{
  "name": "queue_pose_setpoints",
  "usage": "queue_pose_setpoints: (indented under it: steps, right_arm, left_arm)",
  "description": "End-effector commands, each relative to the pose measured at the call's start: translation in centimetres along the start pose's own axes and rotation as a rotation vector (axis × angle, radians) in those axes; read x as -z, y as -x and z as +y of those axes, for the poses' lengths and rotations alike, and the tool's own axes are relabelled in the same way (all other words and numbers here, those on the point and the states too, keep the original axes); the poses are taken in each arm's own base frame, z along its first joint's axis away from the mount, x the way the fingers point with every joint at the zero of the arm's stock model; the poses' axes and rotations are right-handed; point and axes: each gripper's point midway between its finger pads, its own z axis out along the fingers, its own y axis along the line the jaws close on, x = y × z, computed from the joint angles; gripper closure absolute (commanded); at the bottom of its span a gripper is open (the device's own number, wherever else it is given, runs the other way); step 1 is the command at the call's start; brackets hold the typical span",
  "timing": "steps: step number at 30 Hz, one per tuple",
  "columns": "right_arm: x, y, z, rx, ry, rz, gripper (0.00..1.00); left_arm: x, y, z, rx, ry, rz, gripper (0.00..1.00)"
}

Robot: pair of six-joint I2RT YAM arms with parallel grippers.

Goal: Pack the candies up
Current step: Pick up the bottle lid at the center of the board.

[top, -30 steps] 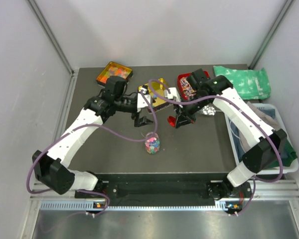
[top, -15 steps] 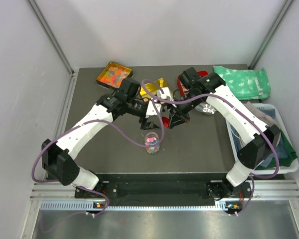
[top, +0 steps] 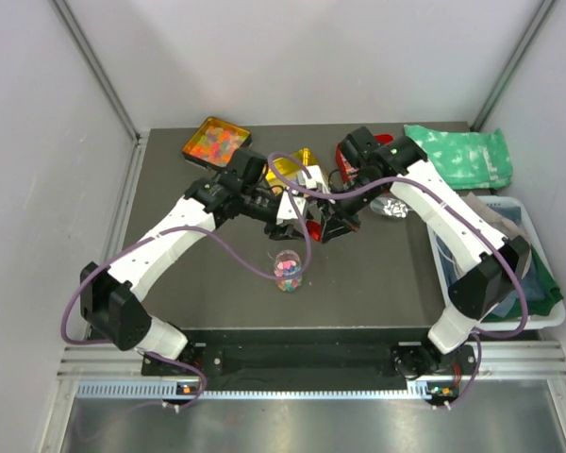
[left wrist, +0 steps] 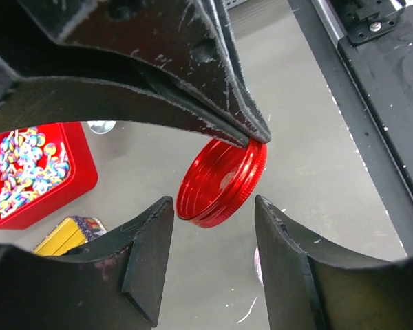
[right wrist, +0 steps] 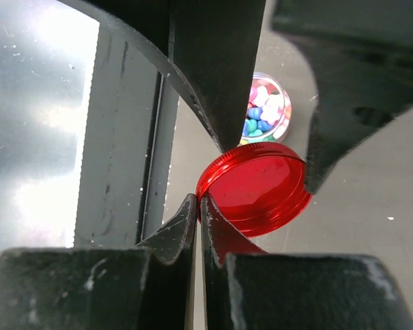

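Moved: the left arm (top: 165,241) has swung in toward the middle of the table (top: 377,283) over the last second. Its jaws have narrowed from wide to about half open. The right arm (top: 439,212) has barely shifted.
Left jaws: roughly half open, one finger on each side of the red lid (right wrist: 258,189). I cannot tell whether they press on it yet.
Right jaws: fully closed, pinching the lid's rim and holding it tilted in the air.
Candies: the candies (right wrist: 261,110) sit in an uncapped clear jar (top: 288,271), which stands on the table on the near side of both sets of jaws.
Risk: the lid looks to be passing from one arm to the other. If the right jaws let go before the left ones bite, it could drop and roll, or knock the jar over and spill the sweets. A pinch on a tilted, smooth rim could also slip, leaving the lid crooked for capping.
In the way: a purple cable (top: 308,241) hangs close to the jar's mouth and might snag on the way down.
Around: an orange tray (top: 191,149), a yellow tray (top: 302,162) and a red tray (left wrist: 79,175) of striped sweets lie behind the arms. A green bag (top: 457,156) and a bin (top: 441,274) sit to the right, well apart from the jar.
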Motion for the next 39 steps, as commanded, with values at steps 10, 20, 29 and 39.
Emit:
queue_pose_setpoints:
  steps: [10, 20, 29, 39]
  right_arm:
    - [2.1, -0.5, 5.6, -0.114, 0.134, -0.037, 1.0]
    - [2.2, -1.3, 5.1, -0.143, 0.142, -0.06, 1.0]
    - [3.1, -0.9, 4.0, -0.13, 0.092, -0.068, 0.77]
    - [6.2, -1.8, 0.3, -0.107, -0.23, -0.112, 0.36]
  left_arm:
    - [-0.7, 2.4, -2.5, -0.039, -0.069, -0.059, 0.38]
    - [-0.4, 3.2, -2.6, -0.047, -0.081, -0.077, 0.72]
    - [-0.7, 2.5, -2.5, -0.027, -0.08, -0.059, 0.73]
    - [-1.7, 0.5, -1.0, 0.061, -0.017, -0.013, 0.76]
